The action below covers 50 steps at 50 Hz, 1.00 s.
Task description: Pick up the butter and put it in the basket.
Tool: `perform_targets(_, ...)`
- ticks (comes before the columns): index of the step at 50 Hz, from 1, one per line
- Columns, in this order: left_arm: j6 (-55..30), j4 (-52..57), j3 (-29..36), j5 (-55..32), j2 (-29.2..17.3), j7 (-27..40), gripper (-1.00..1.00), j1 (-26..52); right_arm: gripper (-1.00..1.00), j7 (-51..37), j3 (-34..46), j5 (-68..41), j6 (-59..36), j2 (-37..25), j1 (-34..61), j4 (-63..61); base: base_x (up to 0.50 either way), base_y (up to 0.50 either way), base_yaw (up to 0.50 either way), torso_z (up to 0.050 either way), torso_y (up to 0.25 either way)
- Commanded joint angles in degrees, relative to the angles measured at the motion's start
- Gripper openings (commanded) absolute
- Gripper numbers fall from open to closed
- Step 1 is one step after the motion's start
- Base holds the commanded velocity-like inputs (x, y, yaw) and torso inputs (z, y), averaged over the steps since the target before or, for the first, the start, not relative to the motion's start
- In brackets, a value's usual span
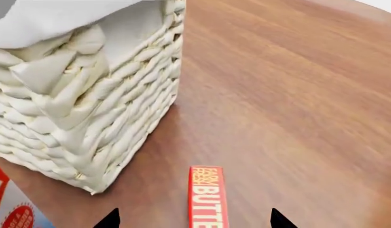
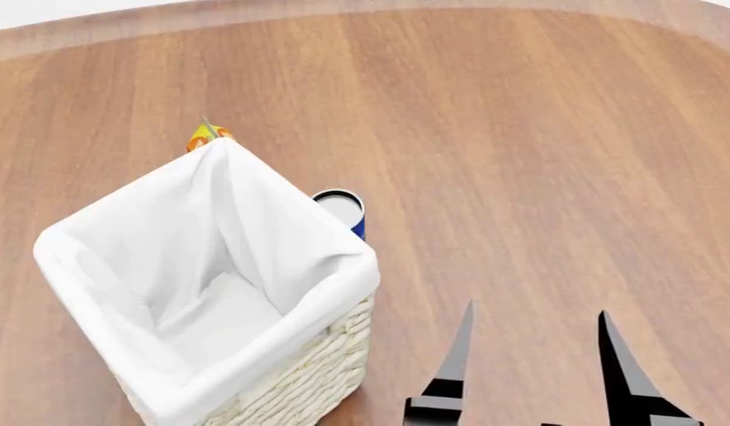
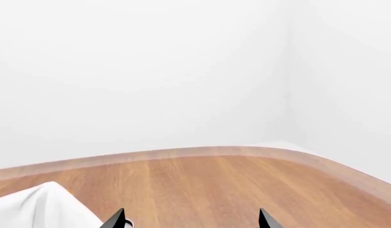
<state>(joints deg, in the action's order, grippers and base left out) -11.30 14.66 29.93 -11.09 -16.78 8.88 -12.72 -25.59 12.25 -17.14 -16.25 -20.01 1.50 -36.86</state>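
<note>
The butter (image 1: 208, 197), a narrow red carton with yellow lettering, lies on the wooden table close to a corner of the basket (image 1: 87, 109). My left gripper (image 1: 195, 222) is open, its two black fingertips spread wide on either side of the butter, not touching it. The basket (image 2: 305, 382) is tall pale wicker with a white cloth lining; in the head view it stands at the lower left. The butter and left gripper do not show in the head view. My right gripper (image 2: 533, 355) is open and empty, to the right of the basket; it also shows in the right wrist view (image 3: 190, 222).
A blue can (image 2: 339, 209) stands right behind the basket. A small orange and yellow thing (image 2: 206, 136) peeks out behind the basket's far corner. A red and white carton (image 1: 8, 209) stands beside the basket. The table's curved far edge (image 3: 214, 151) meets white walls.
</note>
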Motion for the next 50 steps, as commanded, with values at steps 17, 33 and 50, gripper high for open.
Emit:
perform_targets(17, 3.8, -15.7, -0.1, 1.5, 4.8, -0.7, 1.00, 4.3, 1.00, 1.5, -0.7, 0.0, -0.7, 0.7, -0.1, -1.8, 0.00, 0.00, 0.00, 0.000, 0.000)
perform_targets(33, -2.6, -10.3, 1.0, 0.6, 5.4, 1.0, 1.00, 4.7, 1.00, 1.2, -0.6, -0.3, -0.5, 0.4, -0.1, -2.0, 0.00, 0.00, 0.00, 0.000, 0.000)
perform_targets(50, -3.1, -13.2, 2.7, 0.6, 7.2, 1.3, 1.00, 6.0, 1.00, 1.0, -0.3, -0.5, -0.3, 0.2, 0.0, -2.0, 0.00, 0.00, 0.00, 0.000, 0.000)
